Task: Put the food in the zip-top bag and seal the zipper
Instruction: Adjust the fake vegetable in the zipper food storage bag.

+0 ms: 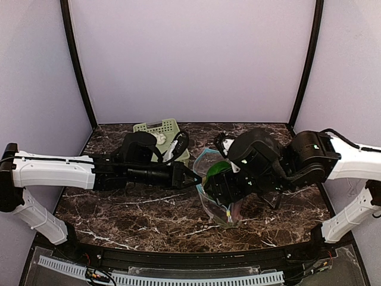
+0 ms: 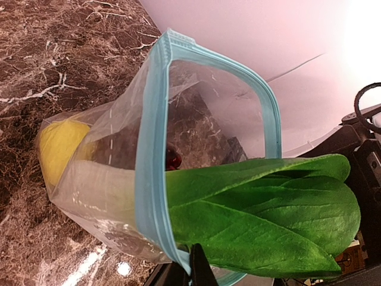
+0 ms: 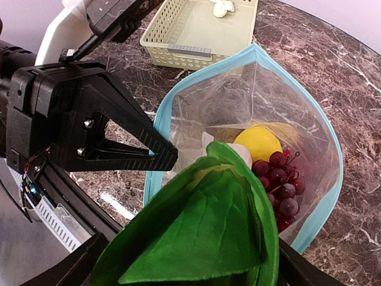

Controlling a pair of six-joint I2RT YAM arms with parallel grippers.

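The left gripper (image 3: 171, 159) is closed to a point on the rim of the clear, crinkly plastic zip-top bag (image 3: 297, 101). It pinches the narrow light blue zipper strip (image 2: 152, 179), so the mouth stands open in a wide loop above the dark marble table (image 1: 149, 214). The right gripper (image 3: 187, 271) sits right at that mouth with its fingers spread wide, one on each side of the green leafy toy bok choy (image 3: 202, 232); whether they press on the leaves cannot be told. The bok choy lies half in: its pale stalk is past the blue strip and inside the pouch, and its leaves are outside, pointing back at the right fingers. Its long axis therefore runs straight from those fingers through the opening, with the bag's depth directly ahead of them, so the right arm is plainly the nearer one to push it home. Deep inside lie the round yellow toy lemon (image 3: 257, 143) and the bunch of dark purple toy grapes (image 3: 281, 187). The white toy garlic (image 3: 223, 6) is in the pale green slotted plastic basket (image 3: 161, 36), beyond the bag on the left arm's side — food not yet bagged, and the zipper is unsealed
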